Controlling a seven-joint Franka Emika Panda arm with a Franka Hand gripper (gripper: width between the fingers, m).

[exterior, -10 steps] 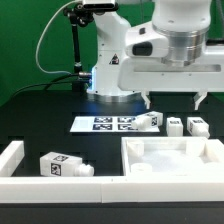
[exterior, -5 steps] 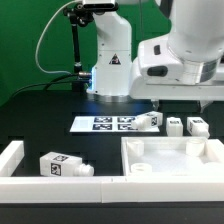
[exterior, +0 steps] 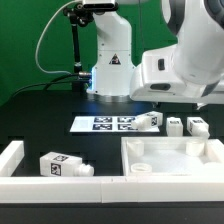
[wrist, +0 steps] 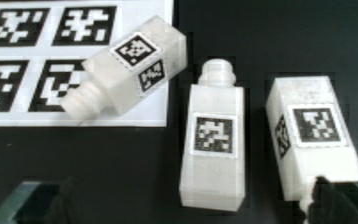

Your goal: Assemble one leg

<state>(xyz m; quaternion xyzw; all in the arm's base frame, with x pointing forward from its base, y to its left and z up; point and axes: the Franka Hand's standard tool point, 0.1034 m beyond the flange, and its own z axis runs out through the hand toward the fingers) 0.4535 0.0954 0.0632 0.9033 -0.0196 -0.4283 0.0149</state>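
Hovering wide open, the claw (wrist: pixel 185 205) frames the leg (wrist: pixel 217 140), which lies on the black worktop (exterior: pixel 40 125) right of centre in the exterior view, between a tilted leg (wrist: pixel 131 65) and a third leg (wrist: pixel 314 115).

The gripper (wrist: pixel 190 204) is spread wide. The near end of the middle leg (wrist: pixel 217 135) lies between its dark fingers (wrist: pixel 34 203), touching neither, tag up. A second leg (wrist: pixel 314 120) lies just beside it, ahead of one finger. Farther off, a tilted leg (wrist: pixel 131 68) overlaps the marker board (wrist: pixel 34 55).
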